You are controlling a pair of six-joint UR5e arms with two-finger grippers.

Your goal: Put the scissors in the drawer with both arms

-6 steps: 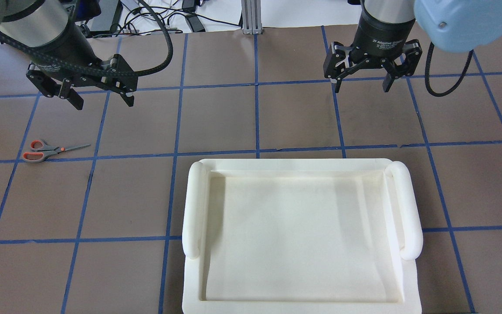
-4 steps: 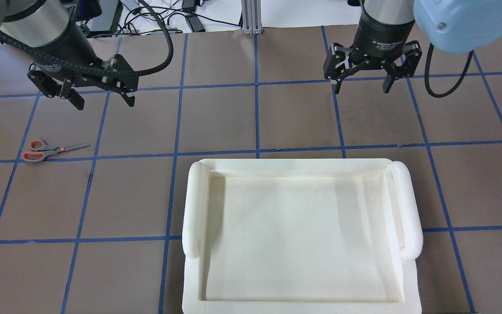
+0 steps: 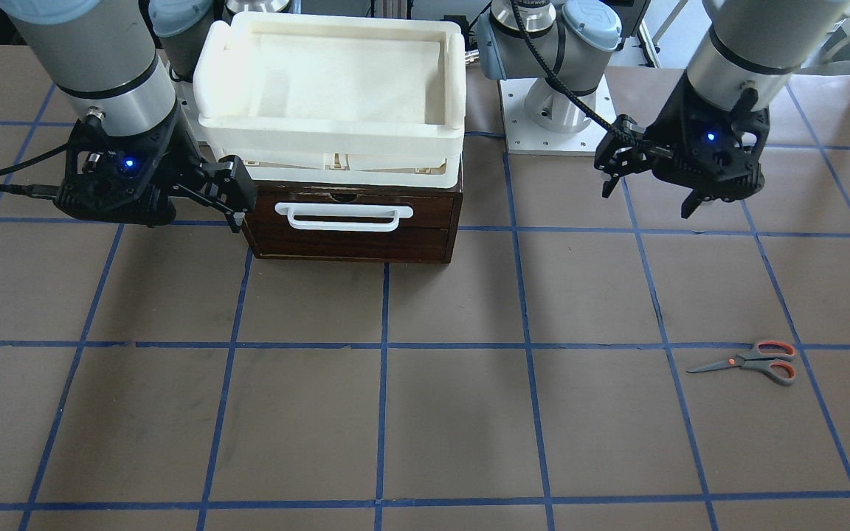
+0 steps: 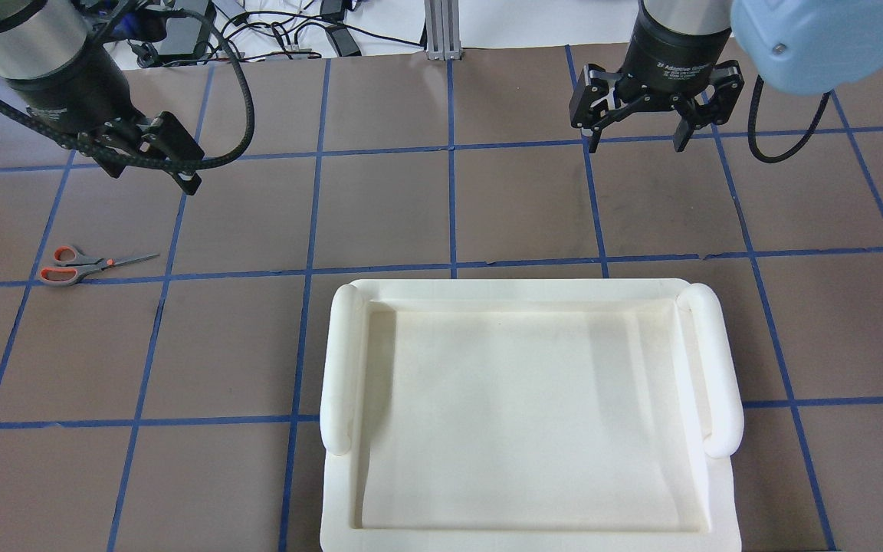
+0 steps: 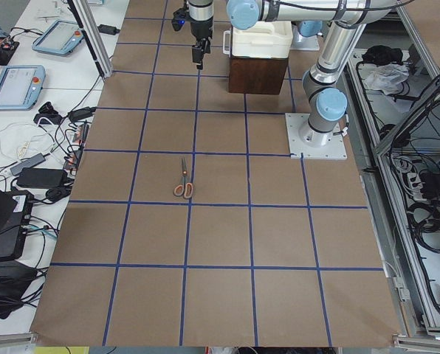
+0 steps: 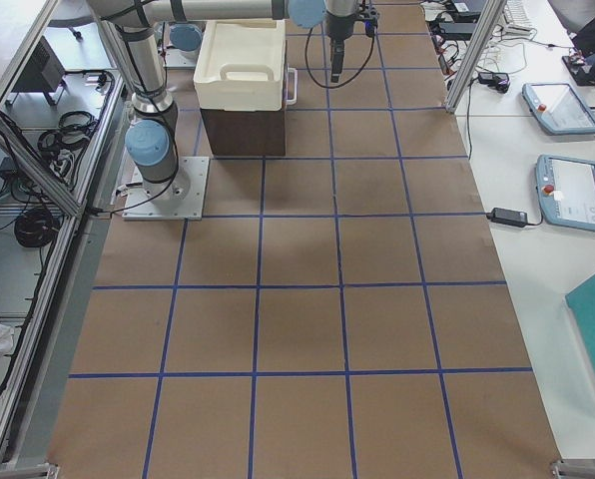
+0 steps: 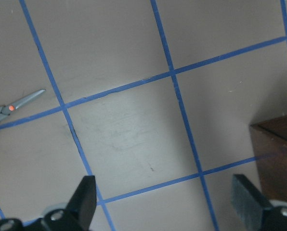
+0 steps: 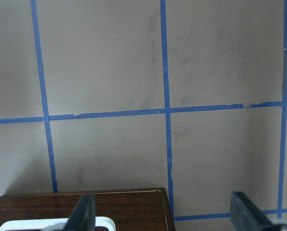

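Observation:
The scissors [image 4: 81, 266] lie flat on the brown table at the left, blades pointing right; they also show in the front view [image 3: 753, 361] and at the left edge of the left wrist view [image 7: 8, 108]. The drawer [image 3: 351, 214] is shut under a cream tub, its white loop handle [image 3: 344, 215] facing forward. My left gripper [image 4: 152, 175] is open and empty, in the air beyond the scissors. My right gripper [image 4: 633, 139] is open and empty, in front of the drawer's right end; the drawer's top edge [image 8: 85, 207] shows in the right wrist view.
The cream-white plastic tub [image 4: 342, 368] sits on top of the brown drawer cabinet and hides it from overhead. Blue tape lines grid the table. Cables and tablets lie beyond the table's far edge [image 4: 296, 38]. The arm bases [image 3: 550, 103] stand to either side of the cabinet.
My left gripper has turned about its wrist and shifted left and farther out, still open. My right gripper has moved slightly farther out. The scissors have not moved.

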